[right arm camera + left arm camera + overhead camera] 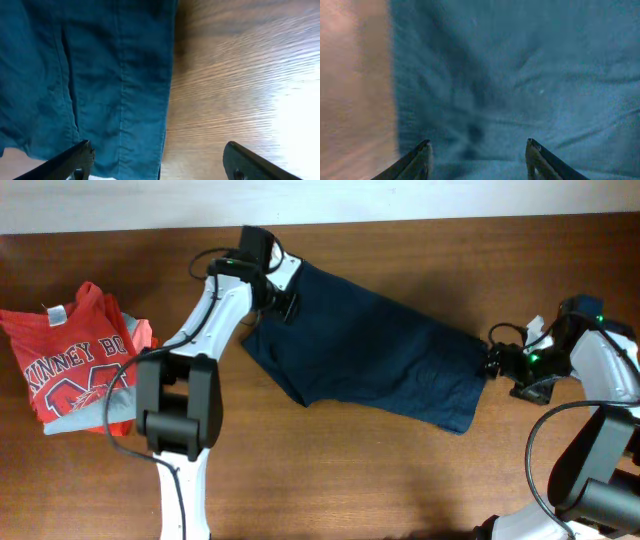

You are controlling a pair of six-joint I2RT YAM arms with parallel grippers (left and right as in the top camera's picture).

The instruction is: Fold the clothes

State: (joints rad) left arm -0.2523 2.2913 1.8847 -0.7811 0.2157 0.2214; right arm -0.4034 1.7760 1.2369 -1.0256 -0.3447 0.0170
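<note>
A dark navy garment [370, 355] lies spread on the wooden table, running from upper left to lower right. My left gripper [283, 302] is open over its upper left corner; the left wrist view shows both fingertips [477, 147] apart above the blue cloth [520, 75], with bare wood to the left. My right gripper [497, 362] is open at the garment's right hem. In the right wrist view its fingertips [159, 149] straddle the hem edge [125, 75], with cloth under the left finger and wood under the right.
A folded red T-shirt with white lettering [75, 360] lies on a grey garment at the table's left edge. A white wall strip [100, 205] runs along the back. Bare wood table [380, 470] extends in front of the garment.
</note>
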